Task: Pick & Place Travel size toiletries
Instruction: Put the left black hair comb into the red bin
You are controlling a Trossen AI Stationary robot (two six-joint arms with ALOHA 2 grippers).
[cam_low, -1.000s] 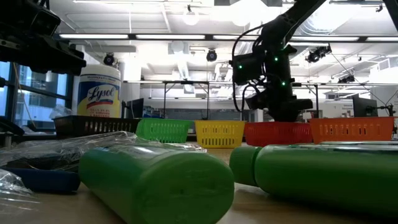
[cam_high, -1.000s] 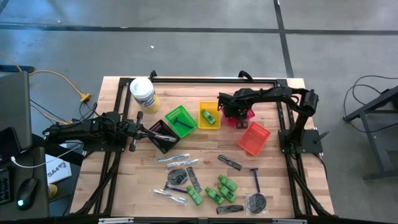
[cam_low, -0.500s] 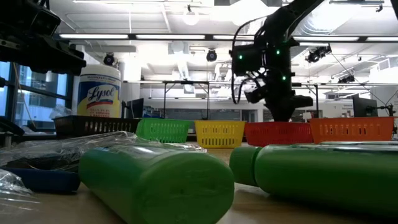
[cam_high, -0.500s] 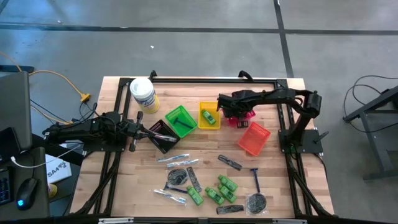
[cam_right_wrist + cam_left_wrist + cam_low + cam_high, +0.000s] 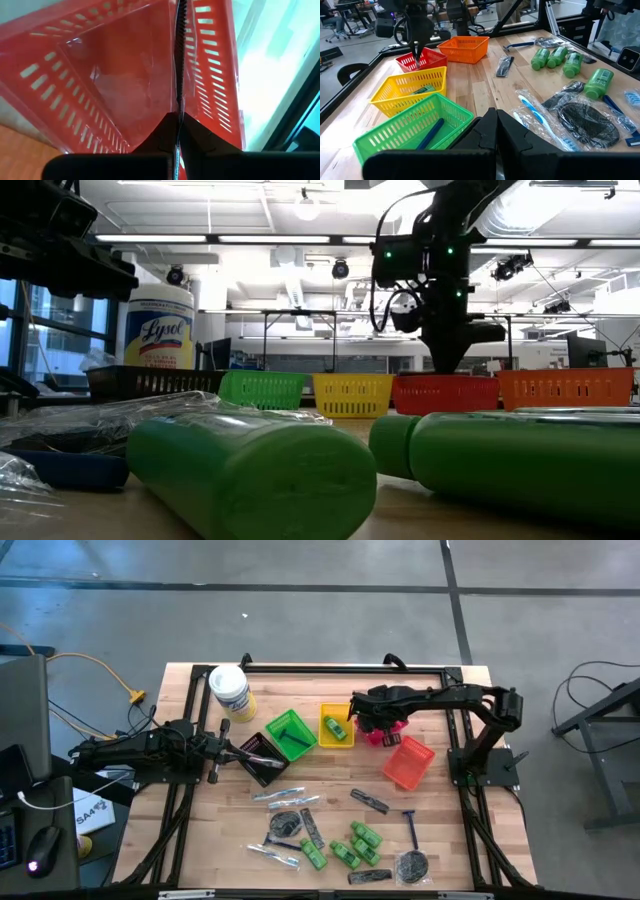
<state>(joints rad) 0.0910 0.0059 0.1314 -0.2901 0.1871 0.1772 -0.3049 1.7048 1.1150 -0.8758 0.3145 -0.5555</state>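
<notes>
My right gripper (image 5: 178, 127) hangs over the red basket (image 5: 388, 730) at the far right, shut on a thin dark comb (image 5: 180, 55) in clear wrap. My left gripper (image 5: 496, 125) waits shut at the left by the black basket (image 5: 262, 756) and touches nothing. On the near half of the table lie loose toiletries: green bottles (image 5: 352, 844), a blue razor (image 5: 410, 828), another comb (image 5: 370, 801), wrapped sticks (image 5: 285, 795) and a round dark packet (image 5: 412, 864). My right gripper pinches one end of the comb (image 5: 178, 111) between its two fingers. The fingers come from above, pointing steeply down, and the comb runs on in line with them. It hangs below them inside the red basket's walls (image 5: 215, 65). Whether its lower end touches the basket floor I cannot tell.
A green basket (image 5: 292, 733) with a blue razor and a yellow basket (image 5: 336, 726) with a green bottle stand left of the red one. An orange basket (image 5: 408, 762) is just nearer. A white tub (image 5: 230, 690) stands at the far left.
My right gripper has risen a little above the red basket and rolled its wrist, staying shut.
</notes>
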